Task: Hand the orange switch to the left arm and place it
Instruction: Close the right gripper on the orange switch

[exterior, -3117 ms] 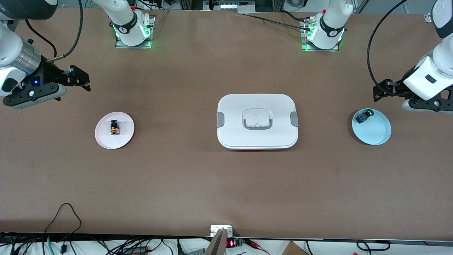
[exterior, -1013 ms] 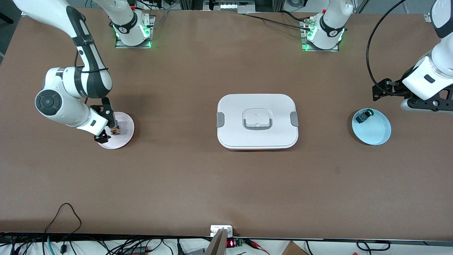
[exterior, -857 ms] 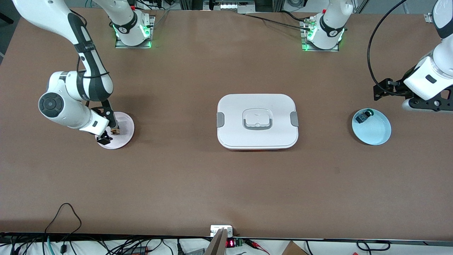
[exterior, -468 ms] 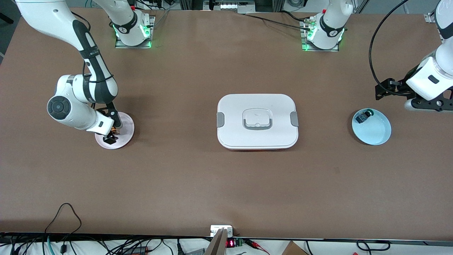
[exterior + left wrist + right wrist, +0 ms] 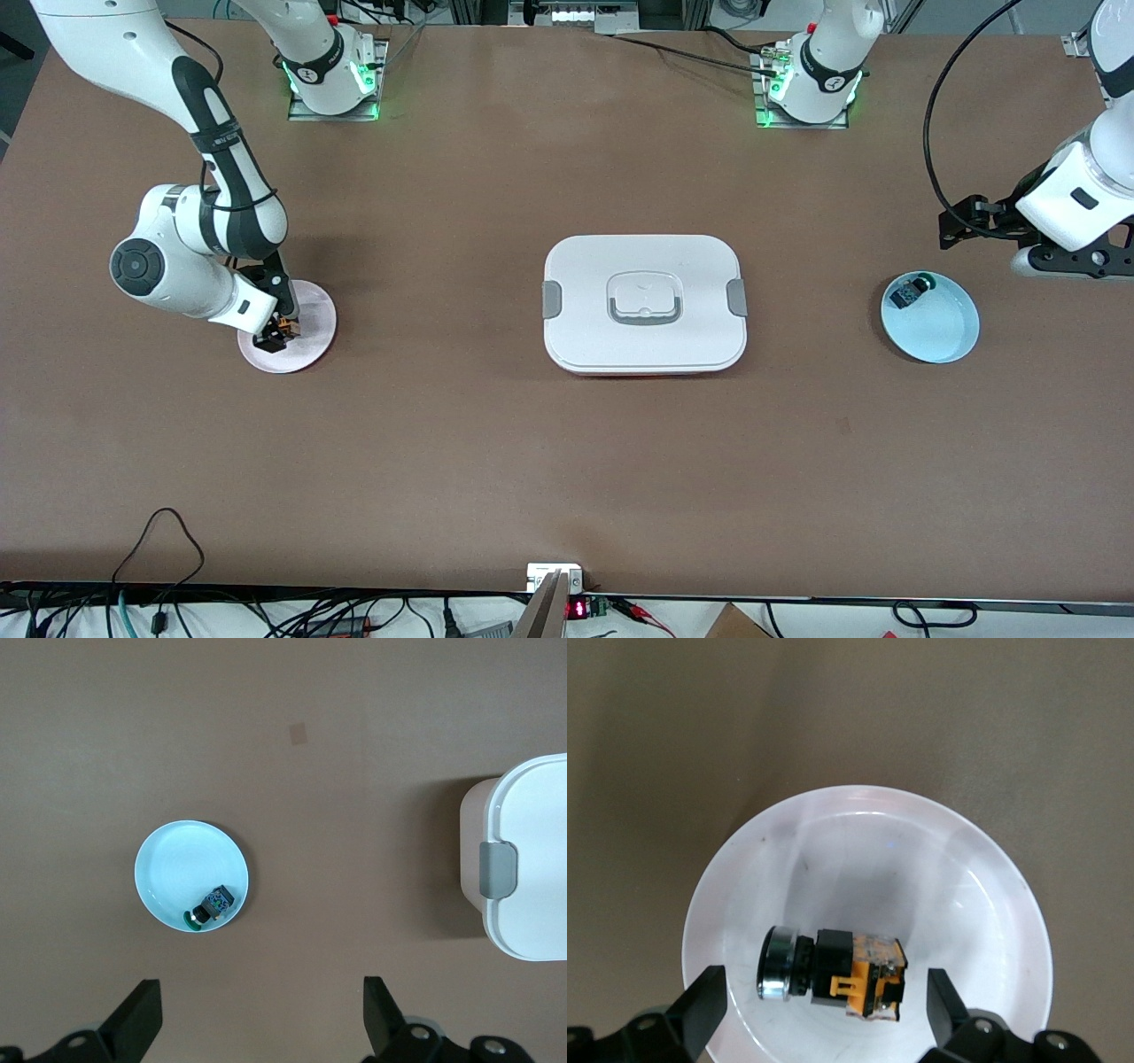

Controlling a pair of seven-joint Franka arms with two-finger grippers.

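The orange switch (image 5: 833,974) lies on its side on a small pink-white plate (image 5: 966,886) toward the right arm's end of the table. My right gripper (image 5: 824,997) is low over that plate and open, one finger at each end of the switch (image 5: 283,330), with small gaps to it. The white box (image 5: 644,303) stands lidded mid-table. My left gripper (image 5: 955,229) waits open in the air, over bare table beside a light blue plate (image 5: 930,317), holding nothing. In the left wrist view its fingers (image 5: 142,1019) frame only brown tabletop.
A small black-grey block with a green tip (image 5: 211,906) lies on the light blue plate (image 5: 168,859). The box's grey side clip (image 5: 496,870) faces that plate. Cables and a small device (image 5: 554,580) line the table edge nearest the front camera.
The right arm has swung in from the table's end and come down over the pink plate, its open fingers now astride the switch. The left arm has barely shifted.
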